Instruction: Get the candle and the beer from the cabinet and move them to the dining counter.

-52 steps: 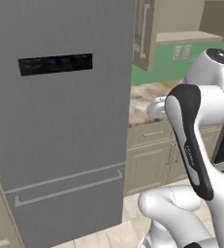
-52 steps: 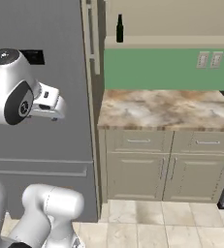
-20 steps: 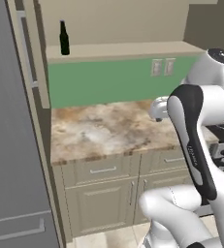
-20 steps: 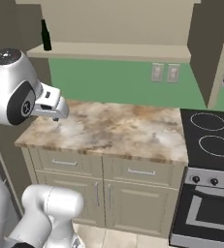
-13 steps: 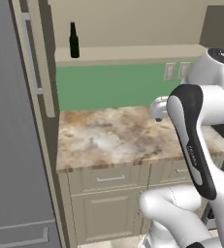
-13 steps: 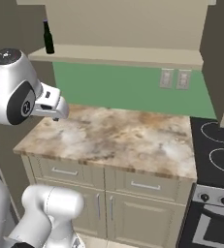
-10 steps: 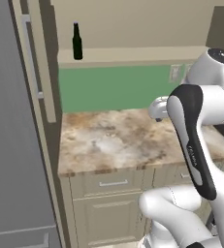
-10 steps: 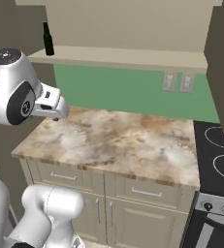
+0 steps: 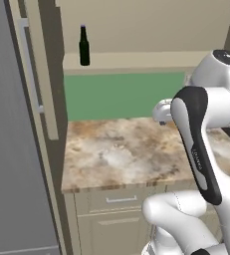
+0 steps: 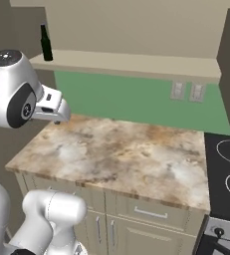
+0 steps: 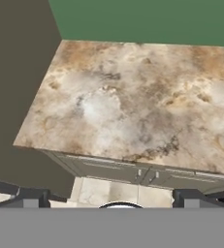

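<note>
At the far left of the left base view stood a tall grey fridge (image 9: 9, 149), and next to it a beige panel with a long vertical handle (image 9: 31, 74). The beer (image 9: 84, 46) stood upright on the left end of an open beige shelf (image 9: 136, 61) above the green wall (image 9: 121, 94). The right base view showed the same bottle (image 10: 46, 43) at the left end of that shelf (image 10: 131, 63). The candle could not be found in any picture.

Under the shelf lay the worktop (image 9: 121, 154) with a marbled brown and cream stone top, bare of things, with beige drawers (image 9: 119, 199) below its front edge. The right base view added two wall sockets (image 10: 187, 91) on the green wall and, past the right edge of the worktop (image 10: 121, 154), a black stove top (image 10: 226, 169) with its knobs.

The hand view looked down on the worktop (image 11: 133, 101) from above its front edge, with drawer fronts (image 11: 133, 172) and pale floor tiles (image 11: 108, 191) beneath. The gripper (image 11: 108, 201) hung in the air in front of the worktop, its two dark fingertips (image 11: 31, 198) spread wide apart and holding nothing.
</note>
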